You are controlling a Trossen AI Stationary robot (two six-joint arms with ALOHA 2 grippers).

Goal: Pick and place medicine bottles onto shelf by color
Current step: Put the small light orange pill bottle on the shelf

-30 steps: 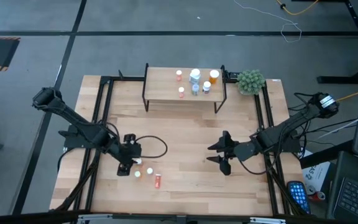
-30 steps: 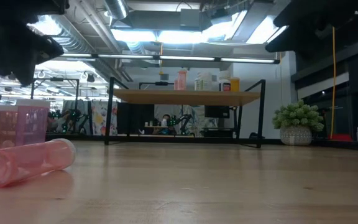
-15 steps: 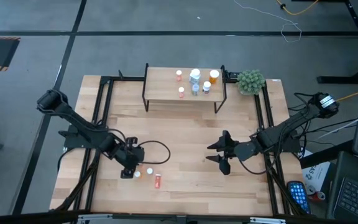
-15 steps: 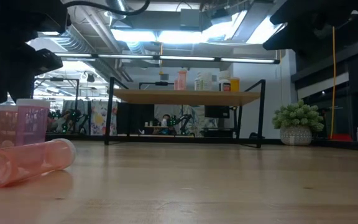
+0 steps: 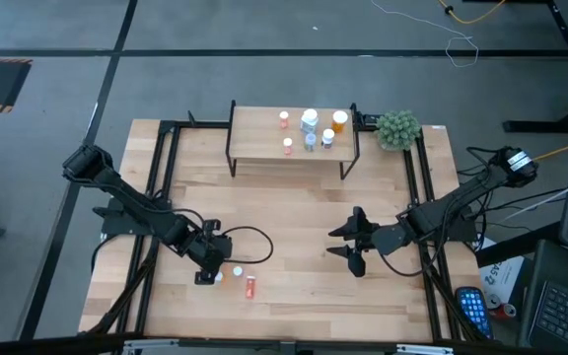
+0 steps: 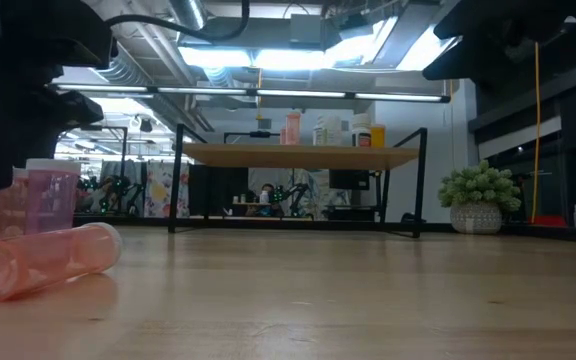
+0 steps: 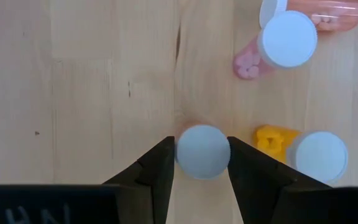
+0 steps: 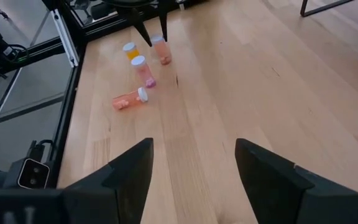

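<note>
Your left gripper (image 7: 202, 163) stands over an upright pink bottle (image 7: 202, 151), fingers apart on either side of its white cap – near it are an orange bottle (image 7: 319, 157) and two more pink ones – while your right gripper (image 8: 191, 165) waits open, well apart from that bottle.

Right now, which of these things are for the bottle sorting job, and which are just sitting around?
For the job: shelf; bottles on the shelf; capped bottle between the open left gripper fingers; orange bottle, standing pink bottle and lying pink bottle nearby; right gripper, open, waiting.
Just lying about: green plant ball beside the shelf; phone with a lit blue screen on the table's corner.
</note>
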